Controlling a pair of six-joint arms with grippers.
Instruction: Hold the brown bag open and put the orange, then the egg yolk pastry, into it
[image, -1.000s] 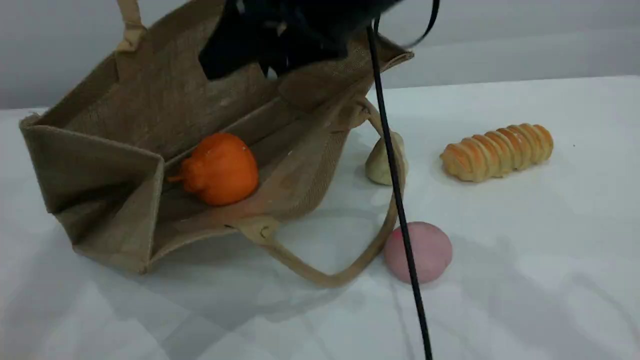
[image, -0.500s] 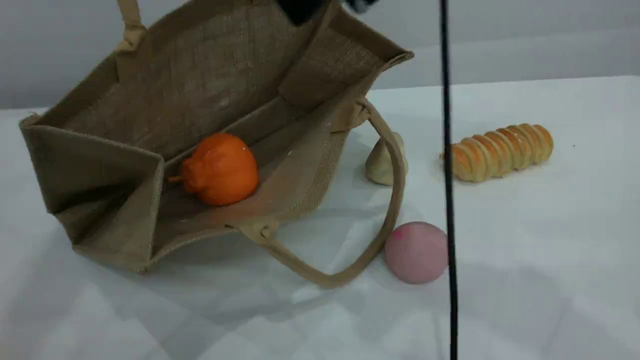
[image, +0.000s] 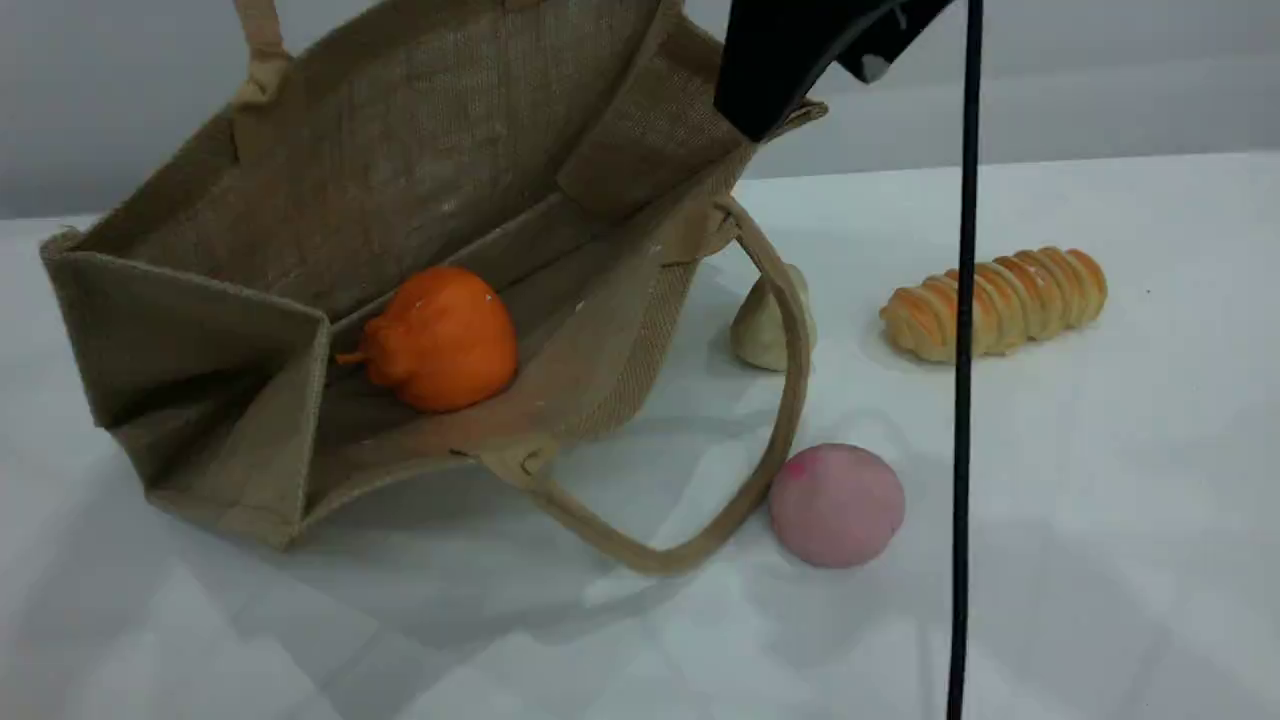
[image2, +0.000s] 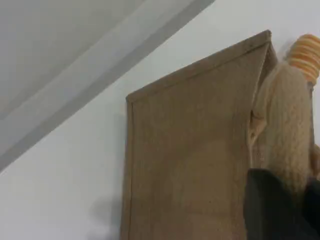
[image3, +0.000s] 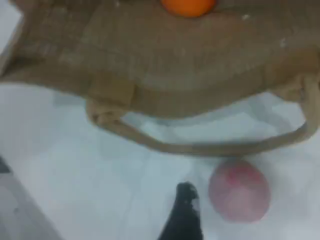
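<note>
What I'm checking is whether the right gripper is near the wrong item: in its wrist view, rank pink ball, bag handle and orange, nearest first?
From the right gripper:
1. pink ball, just right of the tip.
2. bag handle, looped beyond the tip.
3. orange, inside the brown bag, at the top edge.

A staged lab test bench: a white tabletop (image: 1100, 480) fills the frame below a plain grey wall (image: 1050, 60) along the top, with a black robot cable (image: 963, 400) hanging at right.
</note>
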